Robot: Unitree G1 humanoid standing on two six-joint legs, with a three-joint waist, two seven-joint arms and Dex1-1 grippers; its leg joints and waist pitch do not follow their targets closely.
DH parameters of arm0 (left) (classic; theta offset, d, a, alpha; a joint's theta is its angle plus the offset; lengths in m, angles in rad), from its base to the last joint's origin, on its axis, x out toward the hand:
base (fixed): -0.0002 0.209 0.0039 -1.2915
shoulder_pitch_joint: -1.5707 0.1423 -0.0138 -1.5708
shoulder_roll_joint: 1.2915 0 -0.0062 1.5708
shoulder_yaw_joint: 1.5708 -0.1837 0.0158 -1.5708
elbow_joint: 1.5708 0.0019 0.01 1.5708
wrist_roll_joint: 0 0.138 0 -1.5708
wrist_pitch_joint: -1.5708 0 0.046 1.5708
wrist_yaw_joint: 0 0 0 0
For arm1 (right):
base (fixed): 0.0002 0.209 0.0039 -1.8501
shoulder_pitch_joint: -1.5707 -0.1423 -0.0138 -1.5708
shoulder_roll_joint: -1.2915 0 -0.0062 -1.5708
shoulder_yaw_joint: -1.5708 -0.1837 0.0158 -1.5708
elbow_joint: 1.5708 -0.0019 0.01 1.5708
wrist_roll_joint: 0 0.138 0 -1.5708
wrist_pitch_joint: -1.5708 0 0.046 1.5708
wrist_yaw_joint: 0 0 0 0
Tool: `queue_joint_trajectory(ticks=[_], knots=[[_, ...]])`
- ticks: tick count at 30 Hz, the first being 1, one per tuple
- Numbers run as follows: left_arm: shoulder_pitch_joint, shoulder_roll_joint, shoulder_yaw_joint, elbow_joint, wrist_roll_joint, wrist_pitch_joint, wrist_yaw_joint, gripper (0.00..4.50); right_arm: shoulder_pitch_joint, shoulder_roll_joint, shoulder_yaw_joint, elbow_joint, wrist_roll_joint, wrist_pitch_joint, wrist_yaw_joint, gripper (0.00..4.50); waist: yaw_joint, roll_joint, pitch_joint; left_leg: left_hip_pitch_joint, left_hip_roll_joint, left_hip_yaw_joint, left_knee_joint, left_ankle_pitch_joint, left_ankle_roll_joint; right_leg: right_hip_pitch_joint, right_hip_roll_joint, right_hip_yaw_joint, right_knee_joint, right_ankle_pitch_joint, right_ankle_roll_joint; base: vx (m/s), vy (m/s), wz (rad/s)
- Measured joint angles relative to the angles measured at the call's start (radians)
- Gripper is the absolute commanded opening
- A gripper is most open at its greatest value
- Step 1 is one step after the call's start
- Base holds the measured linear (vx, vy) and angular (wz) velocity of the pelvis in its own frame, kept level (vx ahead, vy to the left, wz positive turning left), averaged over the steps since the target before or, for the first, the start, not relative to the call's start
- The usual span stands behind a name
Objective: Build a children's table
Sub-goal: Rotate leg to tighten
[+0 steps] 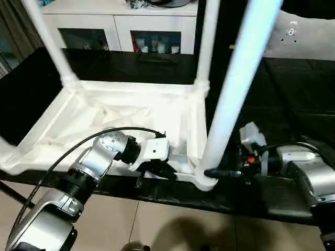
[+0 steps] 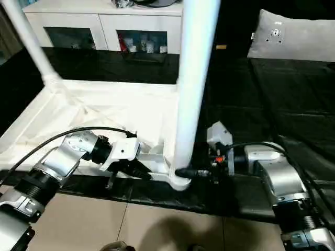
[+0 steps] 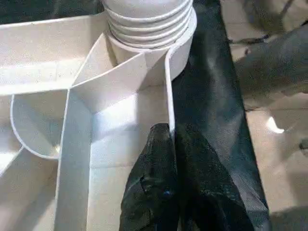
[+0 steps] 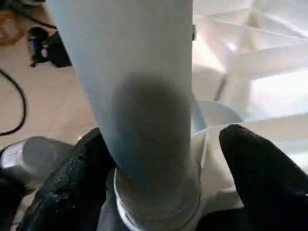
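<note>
1. The small white plastic table top (image 1: 131,112) lies upside down on the black-covered bench (image 1: 293,99).
2. Long round white legs (image 1: 233,89) stand in its corner sockets.
3. The white glass-doored cabinet (image 1: 118,26) stands behind the bench.

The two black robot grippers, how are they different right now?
The left gripper is shut, its fingers pinched on the thin side wall of the upside-down white plastic table top. The right gripper is spread wide around the bottom of the near round white leg. Both work at the same near corner.
</note>
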Motion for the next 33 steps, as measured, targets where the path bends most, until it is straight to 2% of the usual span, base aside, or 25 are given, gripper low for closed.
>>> queue_joint_trajectory(ticks=[9, 12, 15, 20, 23, 25, 27, 28, 33], knots=[[-0.015, -0.007, -0.005, 0.031, 0.0, -0.03, -0.016, 0.0, 0.0, 0.0, 0.026, -0.001, 0.009, 0.024, 0.035, 2.56, 0.0, 0.0, 0.0, 0.0, 0.001, 0.001, 0.0, 0.0, 0.0, 0.001, 0.0, 0.0, 0.0, 0.0, 0.0, 0.0, 0.0, 0.0], [-0.016, -0.009, -0.004, 0.04, -0.002, -0.035, -0.016, 0.0, 0.0, -0.003, 0.027, -0.002, 0.009, 0.026, 0.034, 2.46, -0.001, 0.0, 0.0, 0.001, 0.001, 0.001, 0.0, 0.0, 0.0, 0.001, 0.0, 0.0, 0.0, 0.0, 0.0, 0.0, 0.0, 0.0], [-0.017, -0.01, -0.004, 0.043, -0.003, -0.036, -0.016, 0.0, 0.001, -0.004, 0.027, -0.008, 0.009, 0.035, 0.034, 2.16, -0.001, 0.0, 0.0, 0.002, 0.001, 0.001, 0.0, 0.0, 0.0, 0.003, 0.0, 0.0, 0.0, 0.0, 0.001, 0.0, 0.0, 0.0], [-0.016, -0.014, 0.005, 0.047, -0.022, -0.012, -0.019, 0.0, 0.023, -0.006, 0.011, -0.057, 0.02, 0.088, 0.007, 2.06, 0.0, 0.0, 0.0, 0.002, 0.001, 0.001, 0.0, 0.0, 0.0, 0.004, 0.0, 0.0, -0.001, -0.001, 0.001, 0.0, 0.0, 0.0], [-0.015, -0.025, 0.032, 0.039, -0.028, 0.07, 0.021, 0.0, 0.054, 0.049, -0.023, -0.102, 0.031, 0.149, -0.114, 2.05, -0.005, 0.0, 0.0, 0.003, 0.001, 0.001, -0.001, 0.0, -0.001, 0.004, 0.0, 0.0, -0.001, -0.001, 0.001, 0.0, 0.0, 0.0], [-0.011, -0.024, 0.047, 0.024, -0.014, 0.122, 0.071, 0.0, 0.062, 0.091, -0.038, -0.119, 0.015, 0.17, -0.212, 2.05, -0.016, 0.0, 0.0, 0.003, 0.001, 0.001, -0.001, 0.001, -0.002, 0.005, 0.0, 0.0, -0.001, -0.001, 0.001, 0.0, 0.0, 0.0], [-0.003, -0.035, 0.057, 0.008, 0.004, 0.169, 0.132, 0.0, 0.063, 0.131, -0.051, -0.123, -0.012, 0.183, -0.306, 2.05, -0.038, -0.001, 0.001, 0.005, 0.001, 0.001, -0.002, 0.001, -0.002, 0.006, 0.0, -0.002, -0.003, -0.001, 0.002, 0.0, 0.0, 0.0], [0.003, -0.053, 0.07, -0.002, 0.011, 0.208, 0.182, 0.0, 0.062, 0.164, -0.066, -0.123, -0.034, 0.19, -0.38, 2.04, -0.056, -0.001, 0.001, 0.005, 0.001, 0.0, -0.002, 0.001, -0.002, 0.007, 0.0, -0.004, -0.007, -0.001, 0.002, 0.0, 0.0, 0.0], [0.007, -0.163, 0.117, -0.022, 0.041, 0.349, 0.401, 0.0, 0.015, 0.308, -0.139, -0.075, -0.102, 0.22, -0.681, 2.04, -0.117, -0.001, 0.001, 0.001, 0.001, -0.01, -0.004, 0.001, -0.002, 0.014, 0.0, -0.02, -0.032, -0.001, 0.002, 0.0, 0.0, 0.0]])
